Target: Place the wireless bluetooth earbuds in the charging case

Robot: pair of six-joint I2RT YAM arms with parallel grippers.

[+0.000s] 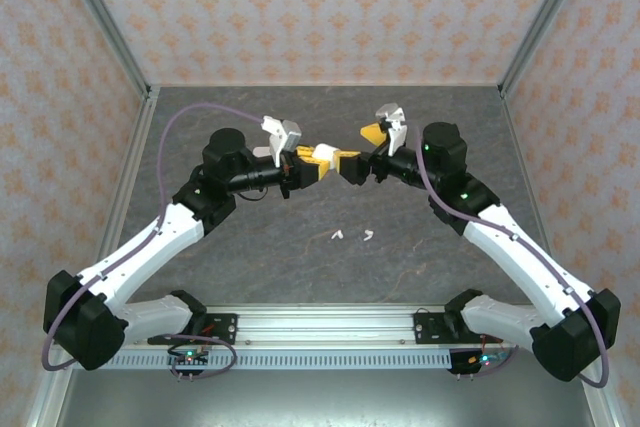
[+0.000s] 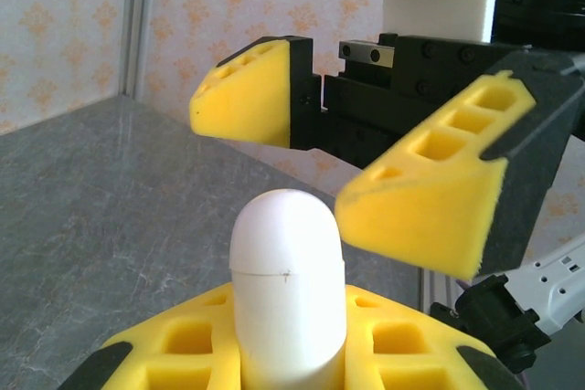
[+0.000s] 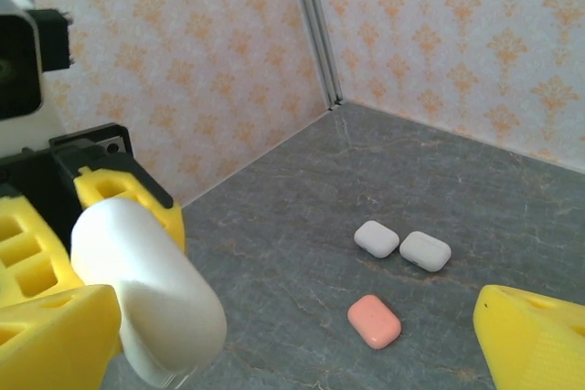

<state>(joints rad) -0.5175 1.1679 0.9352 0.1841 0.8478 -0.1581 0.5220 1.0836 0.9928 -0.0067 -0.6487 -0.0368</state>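
Note:
Above the middle of the table my left gripper (image 2: 286, 321) is shut on a white charging case (image 2: 286, 271), whose lid seam shows and whose rounded end sticks out from the yellow fingers (image 2: 183, 344). Facing it, my right gripper (image 2: 265, 166) is open, its yellow fingertips just beyond the case's end on either side and not touching it. From the right wrist the case (image 3: 146, 294) sits at the lower left, beside my right gripper (image 3: 300, 317). Two small white earbuds (image 1: 337, 235) (image 1: 369, 235) lie on the table in front of the arms.
Two more white cases (image 3: 377, 238) (image 3: 425, 250) and a coral-pink case (image 3: 374, 321) lie shut on the grey tabletop (image 3: 274, 253) below the grippers. Patterned walls (image 1: 300, 7) close in the back and sides. Both arms meet over the table's centre (image 1: 335, 159).

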